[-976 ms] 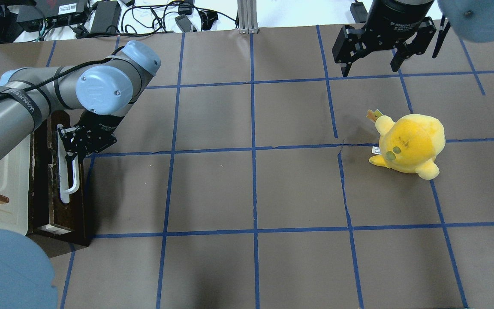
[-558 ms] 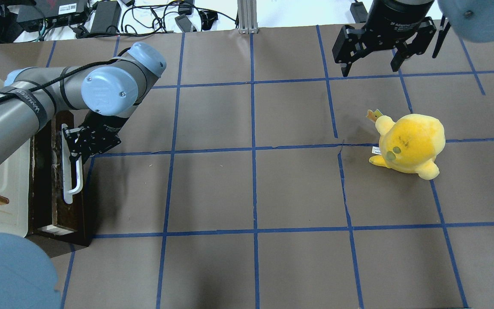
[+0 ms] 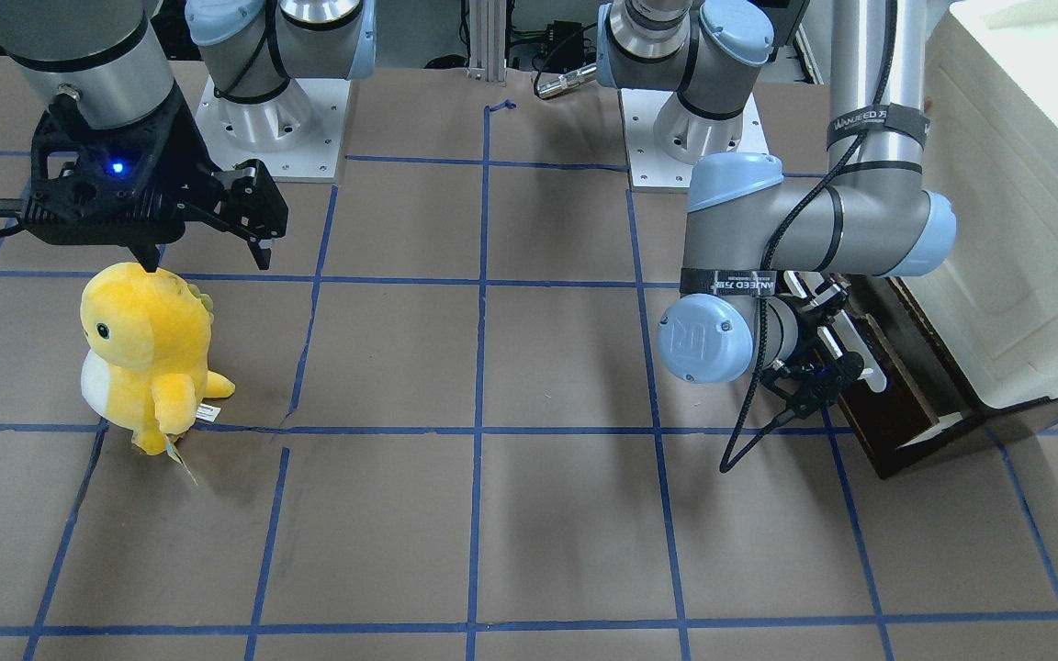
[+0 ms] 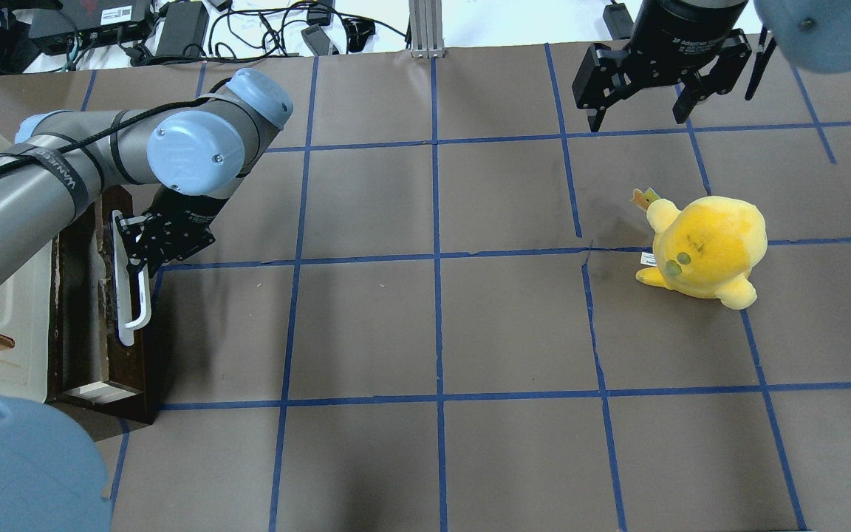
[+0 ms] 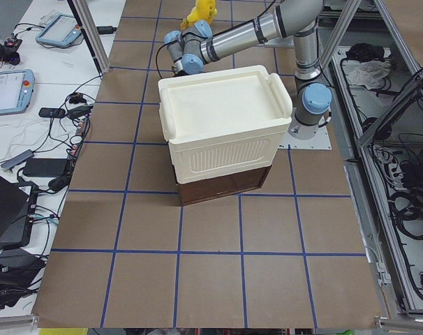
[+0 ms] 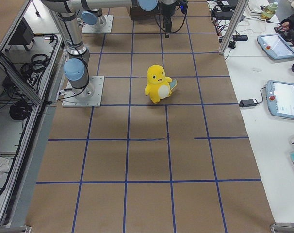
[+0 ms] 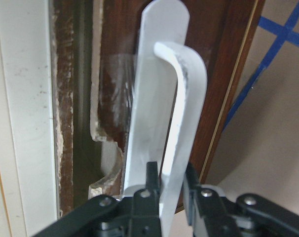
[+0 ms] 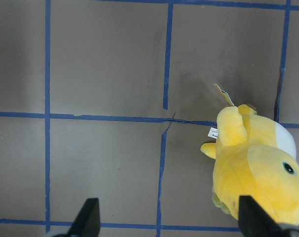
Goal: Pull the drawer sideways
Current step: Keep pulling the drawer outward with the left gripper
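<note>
The drawer's dark brown front panel (image 4: pixel 93 310) stands at the table's left edge, under the cream-white cabinet (image 4: pixel 4 318). Its long white bar handle (image 4: pixel 135 299) faces the table's middle. My left gripper (image 4: pixel 136 255) is shut on the handle's far end. In the left wrist view, the gripper (image 7: pixel 170 185) has both fingers (image 7: pixel 151 180) pressed on the handle (image 7: pixel 181 108). In the front view, the left gripper (image 3: pixel 825 365) is at the handle (image 3: pixel 862 360) on the panel (image 3: pixel 901 408). My right gripper (image 4: pixel 637 118) hangs open and empty at the far right.
A yellow plush toy (image 4: pixel 702 247) stands on the right half of the table, near the right gripper (image 3: pixel 208 262); it also shows in the right wrist view (image 8: pixel 258 168). The cabinet (image 3: pixel 1016 229) is tall beside the left arm. Cables lie beyond the table's far edge (image 4: pixel 263 29).
My left gripper, shut on the handle, has moved a little to the right in the overhead view, and the handle and drawer front came with it. The right arm has not moved.
</note>
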Controlling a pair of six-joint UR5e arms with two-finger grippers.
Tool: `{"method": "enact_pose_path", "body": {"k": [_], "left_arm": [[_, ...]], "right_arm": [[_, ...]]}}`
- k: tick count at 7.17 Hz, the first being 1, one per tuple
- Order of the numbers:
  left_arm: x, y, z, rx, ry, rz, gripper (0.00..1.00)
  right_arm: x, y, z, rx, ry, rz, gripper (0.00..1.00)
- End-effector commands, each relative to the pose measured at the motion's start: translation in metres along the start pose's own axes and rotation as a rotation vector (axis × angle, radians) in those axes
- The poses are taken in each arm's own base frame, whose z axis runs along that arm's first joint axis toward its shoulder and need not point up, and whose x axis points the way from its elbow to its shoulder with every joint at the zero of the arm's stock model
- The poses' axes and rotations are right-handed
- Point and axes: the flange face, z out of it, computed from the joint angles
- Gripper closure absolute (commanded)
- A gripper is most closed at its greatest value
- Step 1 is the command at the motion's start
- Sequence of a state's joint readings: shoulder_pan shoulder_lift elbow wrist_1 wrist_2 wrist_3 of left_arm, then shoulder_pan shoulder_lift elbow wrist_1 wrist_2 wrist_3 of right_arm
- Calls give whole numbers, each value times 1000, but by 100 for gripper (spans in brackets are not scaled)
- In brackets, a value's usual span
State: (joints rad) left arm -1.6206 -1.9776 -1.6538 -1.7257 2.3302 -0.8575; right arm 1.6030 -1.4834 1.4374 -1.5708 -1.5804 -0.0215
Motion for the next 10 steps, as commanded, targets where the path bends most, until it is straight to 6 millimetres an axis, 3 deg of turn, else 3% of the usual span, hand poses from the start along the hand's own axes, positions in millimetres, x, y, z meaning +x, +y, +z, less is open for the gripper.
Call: {"method": "enact_pose_path", "body": {"k": [1,10], "left_arm": [[8,3,-8,3,12,6,100],[25,15,-37,49,25,10,100]], "right_arm": [[0,0,0,0,0,0,0],[0,0,0,0,1,0,0]]}}
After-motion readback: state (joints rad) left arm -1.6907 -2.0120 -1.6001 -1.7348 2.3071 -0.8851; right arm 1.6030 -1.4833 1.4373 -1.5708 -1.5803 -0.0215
